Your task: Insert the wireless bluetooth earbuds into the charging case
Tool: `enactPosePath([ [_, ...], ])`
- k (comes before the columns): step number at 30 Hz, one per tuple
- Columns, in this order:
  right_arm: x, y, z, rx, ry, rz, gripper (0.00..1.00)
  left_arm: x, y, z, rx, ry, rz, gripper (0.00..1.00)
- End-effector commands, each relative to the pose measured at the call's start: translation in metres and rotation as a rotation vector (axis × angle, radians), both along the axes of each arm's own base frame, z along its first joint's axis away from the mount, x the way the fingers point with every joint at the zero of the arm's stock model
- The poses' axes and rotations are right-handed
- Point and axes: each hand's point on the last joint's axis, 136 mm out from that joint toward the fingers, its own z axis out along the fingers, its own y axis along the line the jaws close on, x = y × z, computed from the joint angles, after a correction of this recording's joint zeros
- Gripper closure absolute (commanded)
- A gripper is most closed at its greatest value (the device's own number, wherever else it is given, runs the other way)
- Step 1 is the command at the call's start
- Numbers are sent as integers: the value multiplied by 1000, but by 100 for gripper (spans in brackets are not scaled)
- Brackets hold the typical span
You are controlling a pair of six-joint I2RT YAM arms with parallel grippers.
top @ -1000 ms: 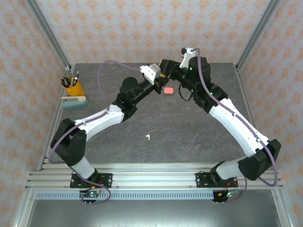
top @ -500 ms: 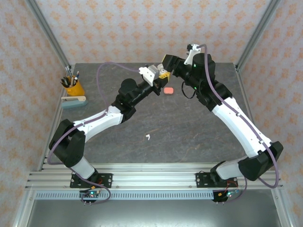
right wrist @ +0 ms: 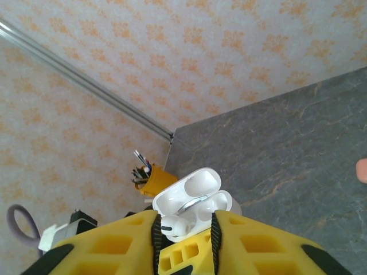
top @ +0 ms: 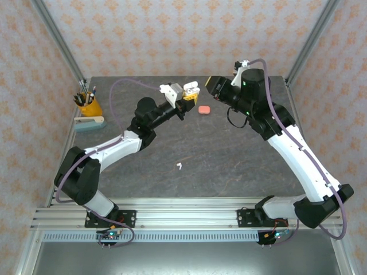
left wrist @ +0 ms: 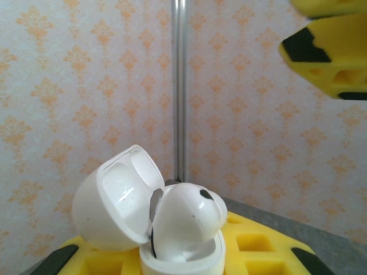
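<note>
A white charging case (top: 191, 86) with its lid open is held up over the back of the table, my left gripper (top: 186, 95) shut on its base. Seen from the left wrist, the case (left wrist: 123, 200) has one white earbud (left wrist: 189, 217) sitting head-up in it, above my left gripper (left wrist: 181, 268). My right gripper (top: 214, 85) hovers just right of the case, apart from it; its fingers (left wrist: 330, 51) hold nothing. Between the parted right gripper (right wrist: 183, 247) jaws I see the case (right wrist: 195, 192) and the earbud (right wrist: 175, 225). Another white earbud (top: 179, 166) lies mid-table.
A coral-pink case (top: 203, 109) lies shut on the table below the two grippers; its edge (right wrist: 362, 170) also shows from the right wrist. A yellow pen cup (top: 89, 105) and a flat teal block (top: 89, 123) stand at the left edge.
My right gripper has drawn back to the right, off the case, and its jaws have narrowed. My left arm has shifted the case slightly left.
</note>
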Motion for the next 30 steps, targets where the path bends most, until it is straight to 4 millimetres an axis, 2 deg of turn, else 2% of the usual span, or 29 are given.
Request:
enactPosePath([
  [1,-9,14,-17,36,95,82,76,-23,-3,17,3,-45,-97,100],
  [4,-7,27,-25,60,135,129,82,-27,-5,13,18,-37,-118,100],
  [9,-7,41,-36,68,171,165,85,-27,-5,10,39,-30,-122,100],
  [17,-16,55,-43,53,186,206,86,-25,-4,7,46,-28,-108,100],
  [21,-18,52,-46,34,184,193,87,-24,-4,7,46,-27,-108,100],
  [30,-16,23,-40,-69,128,79,85,-26,-3,8,45,-26,-109,100],
])
